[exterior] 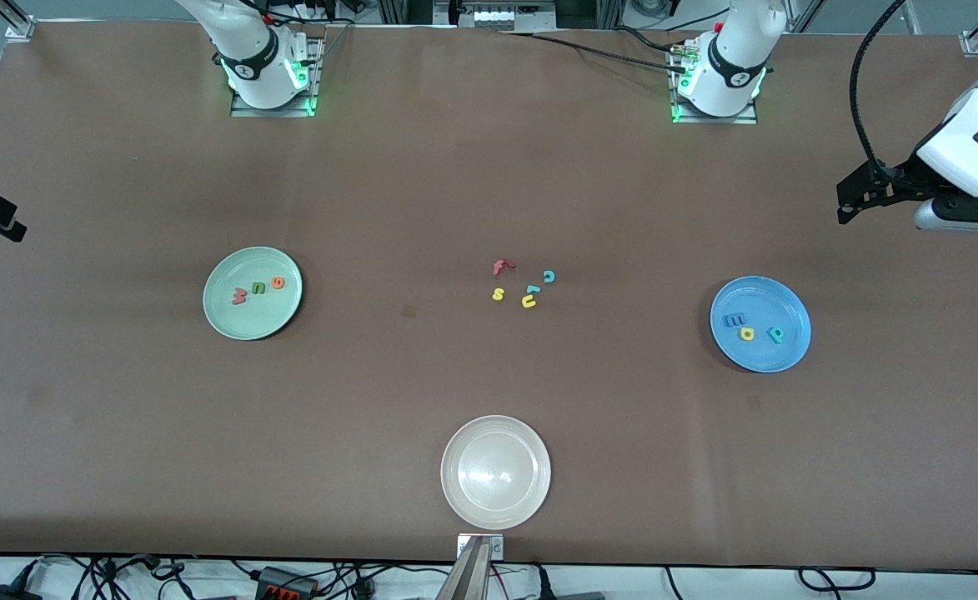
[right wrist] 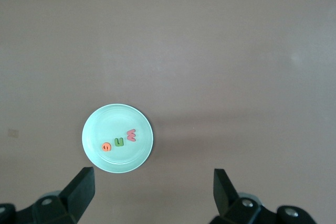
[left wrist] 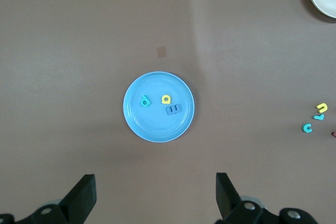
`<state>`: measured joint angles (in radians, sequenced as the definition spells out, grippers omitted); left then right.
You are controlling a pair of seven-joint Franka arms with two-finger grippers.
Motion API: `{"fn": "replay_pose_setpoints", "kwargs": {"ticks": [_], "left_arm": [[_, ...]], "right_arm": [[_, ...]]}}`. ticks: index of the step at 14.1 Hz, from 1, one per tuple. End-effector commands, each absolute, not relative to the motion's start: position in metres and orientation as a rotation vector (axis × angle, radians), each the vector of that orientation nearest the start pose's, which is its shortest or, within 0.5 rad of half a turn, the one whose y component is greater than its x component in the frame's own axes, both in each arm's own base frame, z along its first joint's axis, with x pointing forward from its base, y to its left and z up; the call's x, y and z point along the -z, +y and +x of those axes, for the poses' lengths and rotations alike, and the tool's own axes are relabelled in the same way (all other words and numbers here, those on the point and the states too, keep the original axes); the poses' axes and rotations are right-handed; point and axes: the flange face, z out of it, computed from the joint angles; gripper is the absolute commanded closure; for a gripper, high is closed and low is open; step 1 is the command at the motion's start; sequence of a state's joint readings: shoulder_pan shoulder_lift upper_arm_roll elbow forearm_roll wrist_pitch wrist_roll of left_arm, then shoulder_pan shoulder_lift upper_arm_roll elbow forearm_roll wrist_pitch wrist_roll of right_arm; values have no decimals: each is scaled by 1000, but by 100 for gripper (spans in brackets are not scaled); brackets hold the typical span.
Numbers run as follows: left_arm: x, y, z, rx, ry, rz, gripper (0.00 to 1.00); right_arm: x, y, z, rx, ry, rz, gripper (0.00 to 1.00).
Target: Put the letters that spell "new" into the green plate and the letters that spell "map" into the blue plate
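Both words look sorted: the w, n and e (exterior: 258, 287) lie in the green plate (exterior: 230, 321) at the frame's middle left, the m, a and p (exterior: 752, 328) in the blue plate (exterior: 780, 354) at middle right. The left end effector (left wrist: 152, 195) and the right end effector (right wrist: 152, 192) each hang released and empty high above their own plate, so no further reach seems needed.

Wide brown table (exterior: 472, 167), cables (exterior: 122, 575) along its edge
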<state>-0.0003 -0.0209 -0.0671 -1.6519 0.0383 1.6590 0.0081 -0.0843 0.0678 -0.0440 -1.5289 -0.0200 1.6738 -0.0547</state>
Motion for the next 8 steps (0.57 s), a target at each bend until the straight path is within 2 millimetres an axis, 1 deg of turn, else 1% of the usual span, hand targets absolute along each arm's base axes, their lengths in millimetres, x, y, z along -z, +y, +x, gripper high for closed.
{"fn": "replay_pose_setpoints", "kwargs": {"ticks": [1,3,6,7,8], "left_arm": [[-612,-34,552,39,136,-3114,0],[-613,-34,552,41,136,-3114,0],[-613,-35,552,41,138,-3114,0],[-612,-35,552,39,138,-3114,0],[-613,-35,552,41,138,-3114,0]], "right_arm": [[-616,-72,565,91,148,-3176,0],[-617,-72,556,87,177,-3171,0],[-613,-72,557,86,157,-3174,0],[-609,-72,555,72,157,-3173,0],[-609,-71,553,69,157,-3173,0]]}}
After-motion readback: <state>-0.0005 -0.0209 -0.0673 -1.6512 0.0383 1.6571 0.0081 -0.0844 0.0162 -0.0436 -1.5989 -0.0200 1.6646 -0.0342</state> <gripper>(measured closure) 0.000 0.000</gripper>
